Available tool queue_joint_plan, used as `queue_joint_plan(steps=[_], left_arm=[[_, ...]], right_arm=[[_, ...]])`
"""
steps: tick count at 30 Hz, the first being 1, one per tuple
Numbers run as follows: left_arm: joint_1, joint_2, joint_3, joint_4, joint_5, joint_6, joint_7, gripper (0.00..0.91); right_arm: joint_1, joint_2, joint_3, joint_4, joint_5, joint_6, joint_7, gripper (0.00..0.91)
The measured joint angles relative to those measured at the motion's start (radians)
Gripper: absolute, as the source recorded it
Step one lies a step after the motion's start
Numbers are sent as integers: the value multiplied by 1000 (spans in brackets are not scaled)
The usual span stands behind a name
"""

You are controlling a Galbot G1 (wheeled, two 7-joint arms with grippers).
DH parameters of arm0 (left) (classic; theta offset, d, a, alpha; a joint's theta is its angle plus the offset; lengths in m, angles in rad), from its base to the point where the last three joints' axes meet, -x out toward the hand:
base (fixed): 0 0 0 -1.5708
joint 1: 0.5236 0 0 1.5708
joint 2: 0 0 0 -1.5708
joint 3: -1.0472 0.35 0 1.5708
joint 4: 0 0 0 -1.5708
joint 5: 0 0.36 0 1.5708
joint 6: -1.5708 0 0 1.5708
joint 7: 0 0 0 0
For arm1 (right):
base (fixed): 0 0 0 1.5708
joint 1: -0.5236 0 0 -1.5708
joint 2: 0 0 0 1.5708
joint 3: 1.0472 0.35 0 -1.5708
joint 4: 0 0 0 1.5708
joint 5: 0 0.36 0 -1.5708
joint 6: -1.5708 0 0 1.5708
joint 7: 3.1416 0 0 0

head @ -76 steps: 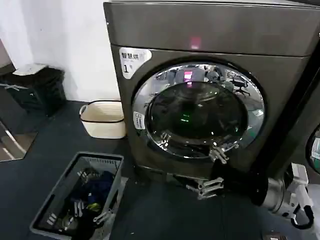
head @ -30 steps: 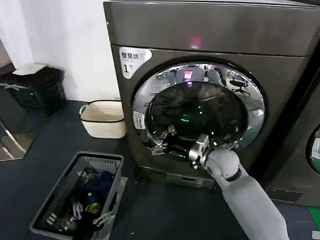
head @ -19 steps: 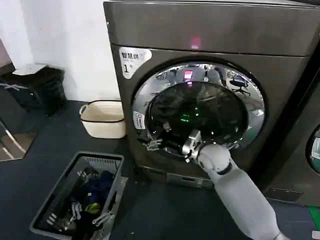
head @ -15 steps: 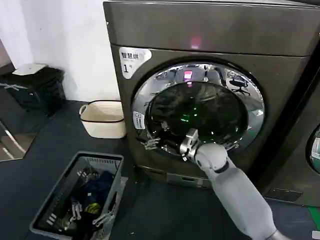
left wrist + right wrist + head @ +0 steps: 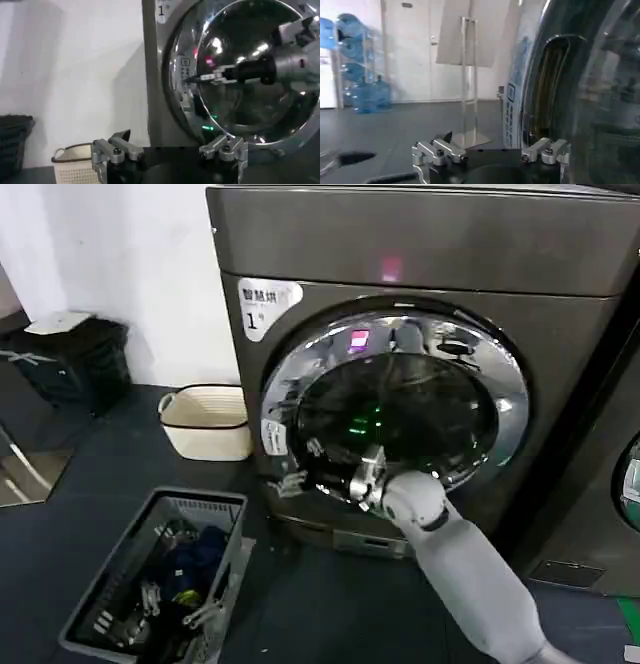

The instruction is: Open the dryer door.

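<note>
the dryer door [image 5: 395, 406], a stiff, slippery chrome-ringed porthole on the dryer [image 5: 560, 344] front, is being engaged at its left rim by the right gripper [image 5: 295, 481], fingers spread, while the left gripper [image 5: 170, 152] is being held open nearby.

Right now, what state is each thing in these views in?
dryer door: ajar, its left edge standing slightly off the front.
dryer: pink light lit.
right pincer: open, at the door's left edge.
left pincer: open, empty, apart from the dryer.
grey basket: on the floor, clothes inside.
</note>
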State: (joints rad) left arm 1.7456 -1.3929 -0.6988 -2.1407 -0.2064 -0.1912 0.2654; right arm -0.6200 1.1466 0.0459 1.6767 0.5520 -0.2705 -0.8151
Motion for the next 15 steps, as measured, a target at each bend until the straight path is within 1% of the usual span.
queue_joint_plan(steps=[3,5,8,11,15], left_arm=[[-21,20,-26,-16,-30,72,-2,907],[-41,36,-49,-22,-54,127,13,907],[-73,55,-89,-22,-96,172,28,907],[-102,73,-120,-8,-117,184,35,907],[-137,99,-153,8,-161,190,68,907]], right_arm=[[-26,-23,16,21,13,13,-72,907],[-44,-36,29,36,27,14,-117,907],[-72,-52,48,59,29,14,-177,907],[-105,-69,69,87,29,14,-234,907],[-142,-88,95,120,29,15,-303,907]])
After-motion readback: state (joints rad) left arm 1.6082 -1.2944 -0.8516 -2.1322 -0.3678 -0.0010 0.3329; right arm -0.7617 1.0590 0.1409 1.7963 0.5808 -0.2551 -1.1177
